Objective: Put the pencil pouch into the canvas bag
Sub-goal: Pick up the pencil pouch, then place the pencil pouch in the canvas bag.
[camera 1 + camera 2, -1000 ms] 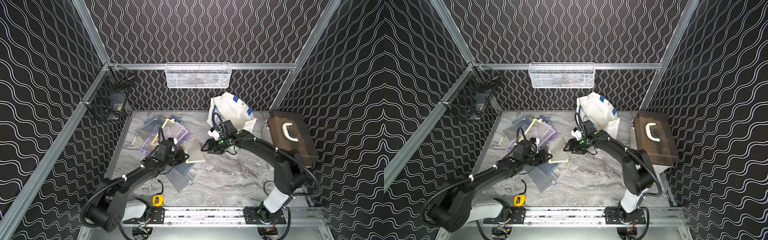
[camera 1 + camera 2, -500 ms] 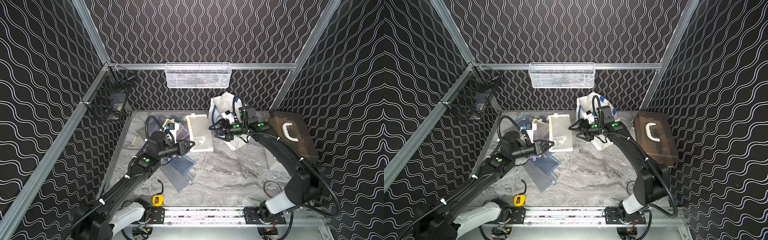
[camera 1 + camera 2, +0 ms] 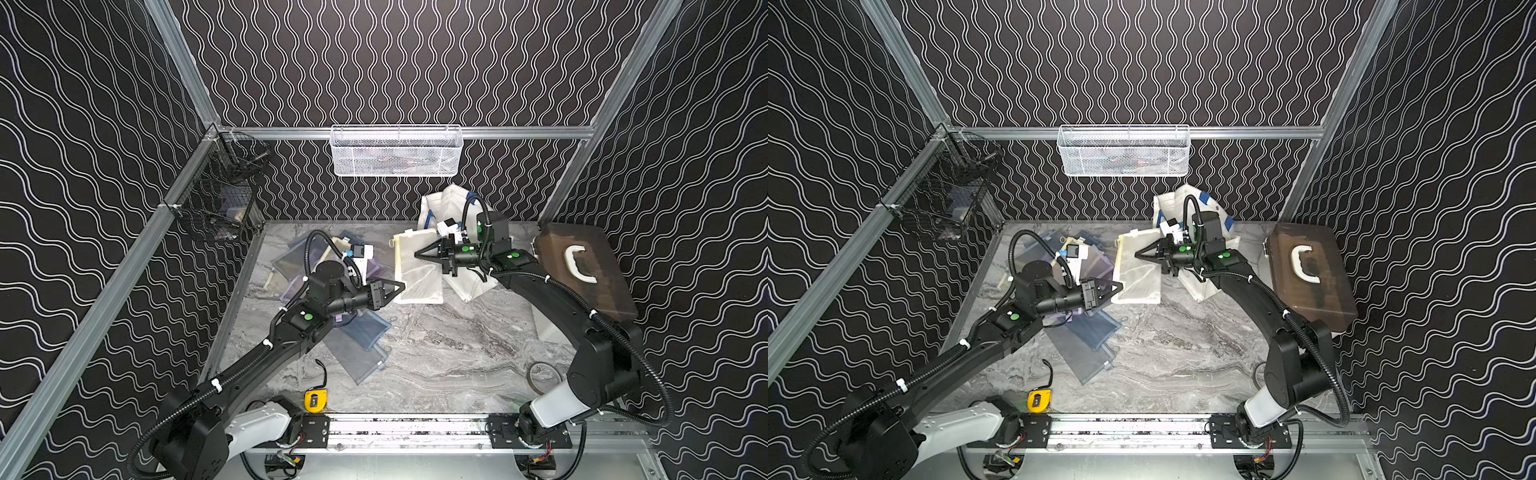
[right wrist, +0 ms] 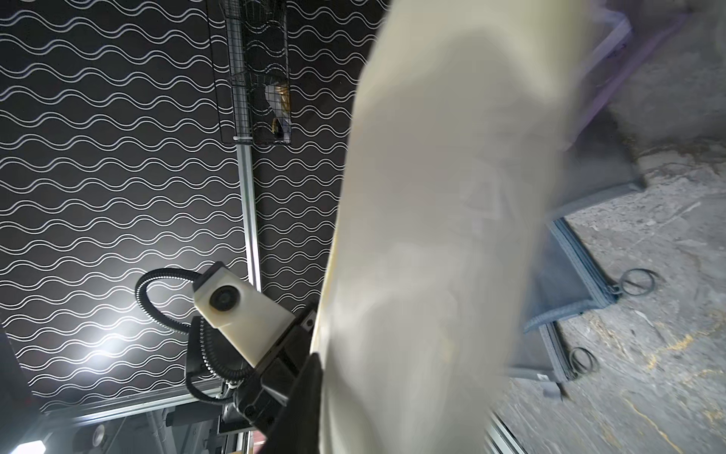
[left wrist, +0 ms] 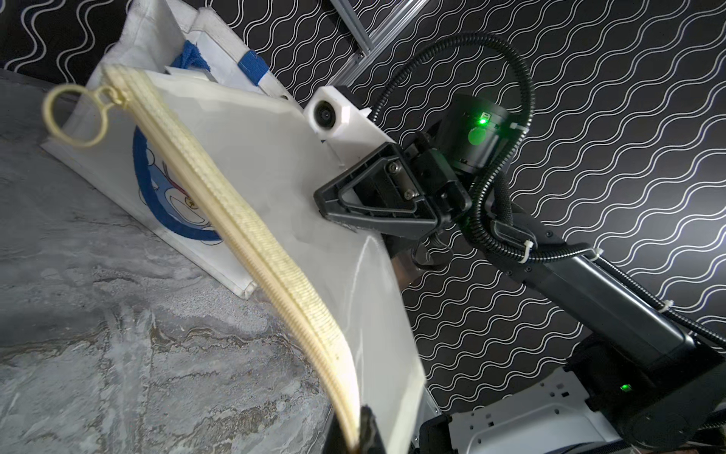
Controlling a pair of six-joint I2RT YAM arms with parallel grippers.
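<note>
The left claw (image 3: 400, 286), clamped on a near corner of the cream pencil pouch (image 3: 417, 272), has raised it off the desk (image 3: 457, 332) toward 1 o'clock. The right claw (image 3: 417, 254) is just closing on its far edge. The canvas bag (image 3: 451, 203) lies just behind, so insertion looks next.

A grey marbled table (image 3: 457, 353) carries everything. At its back, right of the middle, the white canvas bag (image 3: 471, 284) rests on the surface by the rear wall. On the left half lies a loose heap of flat translucent pouches (image 3: 299, 257), purple and blue, overlapping one another, with blue-grey mesh pouches (image 3: 357, 345) spread toward the middle. A yellow tape measure (image 3: 316, 400) sits at the front edge. Along the right side lies a brown case (image 3: 582, 282) with a white handle, and near the front right corner a clear ring (image 3: 540, 374) lies flat
</note>
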